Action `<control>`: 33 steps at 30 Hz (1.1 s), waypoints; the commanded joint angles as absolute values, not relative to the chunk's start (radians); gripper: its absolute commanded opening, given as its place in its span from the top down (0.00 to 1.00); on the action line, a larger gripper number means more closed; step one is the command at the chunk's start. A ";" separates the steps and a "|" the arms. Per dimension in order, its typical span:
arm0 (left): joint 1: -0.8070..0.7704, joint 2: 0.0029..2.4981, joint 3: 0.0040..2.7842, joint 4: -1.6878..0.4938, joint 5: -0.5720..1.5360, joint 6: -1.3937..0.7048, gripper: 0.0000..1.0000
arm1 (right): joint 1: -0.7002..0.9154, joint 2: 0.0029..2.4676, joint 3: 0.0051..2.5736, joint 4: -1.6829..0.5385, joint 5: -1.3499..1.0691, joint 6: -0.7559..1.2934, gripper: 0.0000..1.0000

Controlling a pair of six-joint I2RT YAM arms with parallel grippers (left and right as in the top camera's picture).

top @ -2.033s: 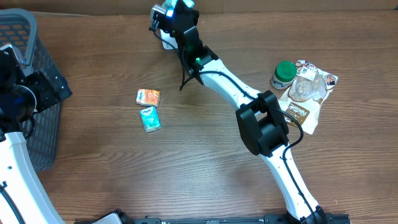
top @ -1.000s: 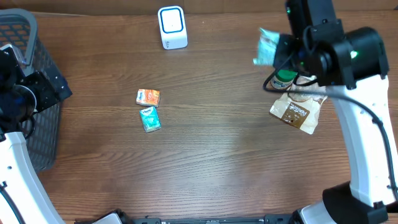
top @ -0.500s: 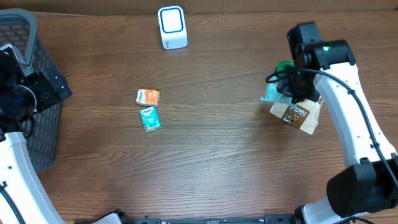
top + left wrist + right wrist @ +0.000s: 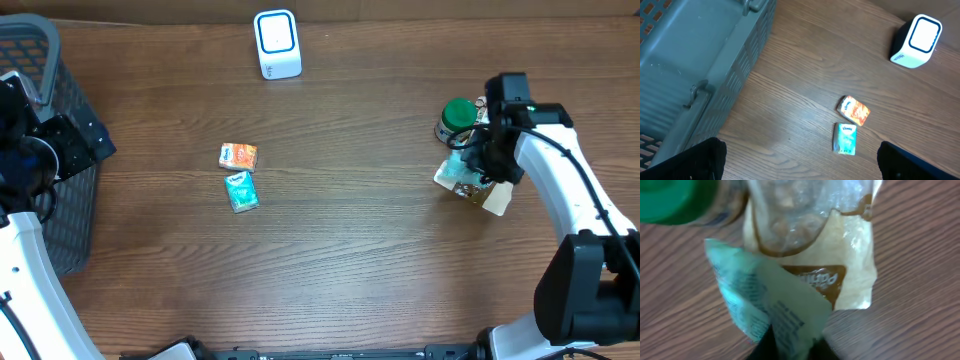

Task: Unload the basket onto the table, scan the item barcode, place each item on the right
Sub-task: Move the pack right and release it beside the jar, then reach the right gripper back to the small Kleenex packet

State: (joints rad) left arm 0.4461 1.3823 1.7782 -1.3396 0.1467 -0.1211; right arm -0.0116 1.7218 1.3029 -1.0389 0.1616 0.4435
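My right gripper (image 4: 795,347) is opening on the lower edge of a pale teal packet (image 4: 765,305), with a dark finger on each side of it. In the overhead view this gripper (image 4: 475,165) is low at the right of the table, with the teal packet (image 4: 459,166) against a brown-and-white snack bag (image 4: 480,188). The white scanner (image 4: 277,44) stands at the far edge, well away from it. My left gripper (image 4: 800,165) is open with nothing between its fingers, up beside the basket.
A green-capped jar (image 4: 457,117) stands just left of the snack bag (image 4: 840,255). An orange packet (image 4: 238,156) and a small teal pack (image 4: 241,191) lie left of centre. A grey basket (image 4: 40,60) fills the far left, under my left arm.
My right arm has swung from the scanner to the right side and lowered the teal packet onto the snack bag. The left arm has not moved.
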 commanded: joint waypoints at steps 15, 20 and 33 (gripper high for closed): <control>0.450 1.386 1.787 -1.338 0.157 -0.128 0.00 | -0.066 1.711 1.410 -1.096 0.036 0.383 0.25; 0.450 1.386 1.787 -1.338 0.157 -0.128 0.01 | -0.025 1.711 1.527 -1.141 -0.216 0.275 0.25; 0.450 1.386 1.787 -1.338 0.157 -0.128 0.00 | 0.353 1.777 1.480 -0.870 -0.429 0.403 0.30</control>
State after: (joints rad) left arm 0.4461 1.3823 1.7782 -1.3396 0.1467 -0.1215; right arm 0.2798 1.7367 1.4948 -0.9016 -0.3878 0.3424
